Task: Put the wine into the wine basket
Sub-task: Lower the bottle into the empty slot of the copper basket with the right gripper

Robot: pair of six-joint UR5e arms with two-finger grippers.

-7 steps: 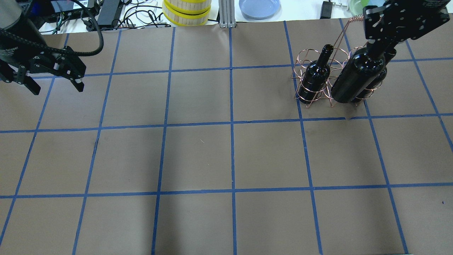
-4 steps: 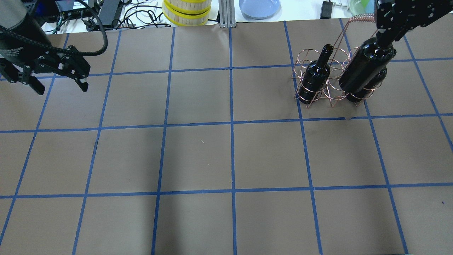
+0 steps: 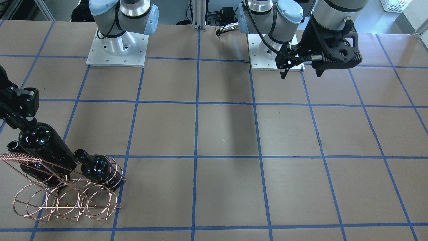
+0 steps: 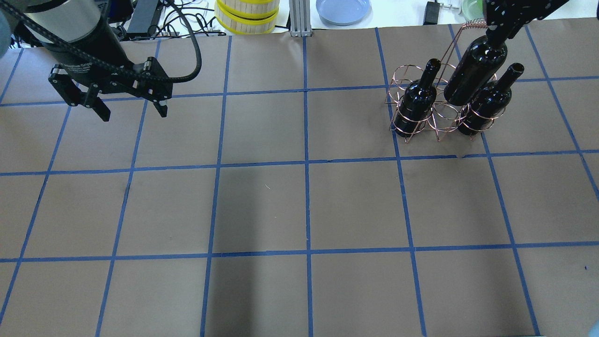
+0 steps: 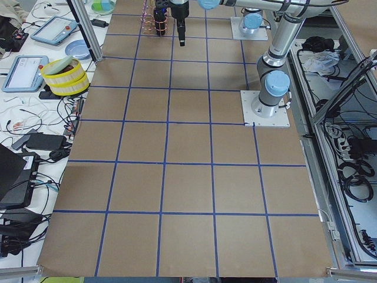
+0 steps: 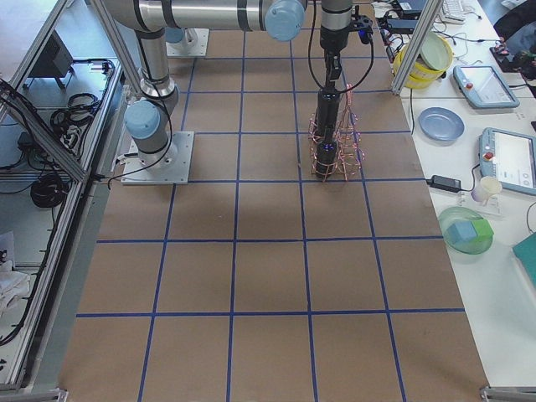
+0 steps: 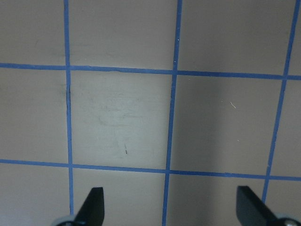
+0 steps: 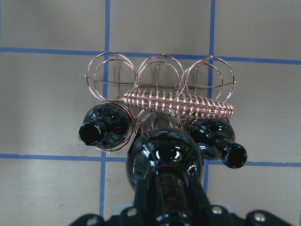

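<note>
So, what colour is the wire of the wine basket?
Copper-coloured. The wine basket shows best in the right wrist-mounted view.

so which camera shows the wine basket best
The right wrist-mounted view: it looks down into the wine basket, showing three empty far hoops and the held wine bottle at the middle near hoop. Overhead and front-facing views show it slanted, hoops overlapping; side views show it tiny; the left wrist view shows none of it.
</note>
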